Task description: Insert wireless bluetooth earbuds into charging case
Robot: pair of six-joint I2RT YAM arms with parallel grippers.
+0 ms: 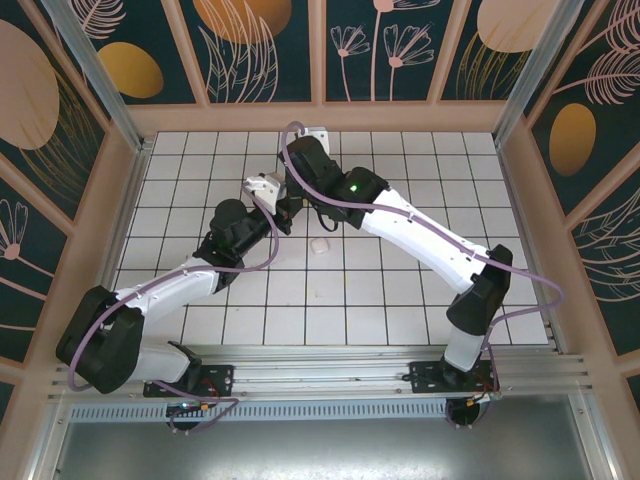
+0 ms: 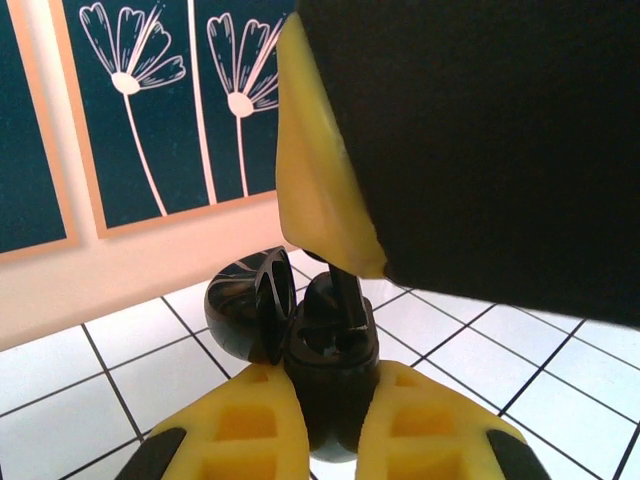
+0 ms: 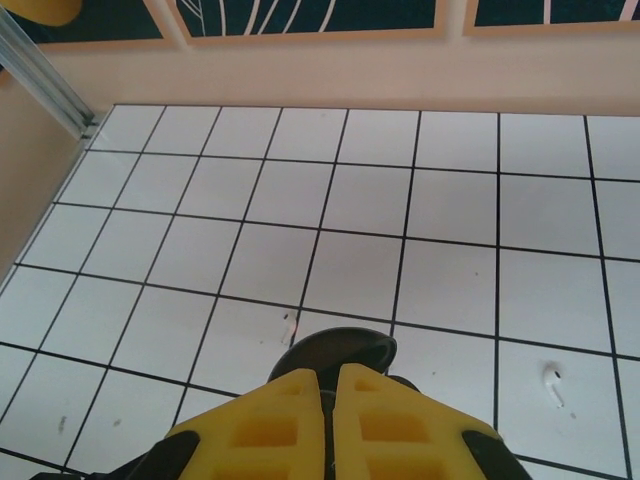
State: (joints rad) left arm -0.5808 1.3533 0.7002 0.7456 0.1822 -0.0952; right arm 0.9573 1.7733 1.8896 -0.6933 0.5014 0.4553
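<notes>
left gripper [image 2: 330, 405] clamps the open black case [image 2: 325, 345]; right gripper [image 3: 326, 385] pinches a half-hidden black earbud [image 2: 347, 290].

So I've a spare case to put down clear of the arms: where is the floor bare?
Bare: the near tile rows between the two arm bases, and the far-right tiles by the wall. Crowded: the middle, where the left pincer grips the black case, the right pincer holds a black earbud, and a small white object lies close by.

White tiled floor [image 1: 400, 300] with dark grout, enclosed by floral-painted dark wall panels [image 1: 400, 45].
</notes>
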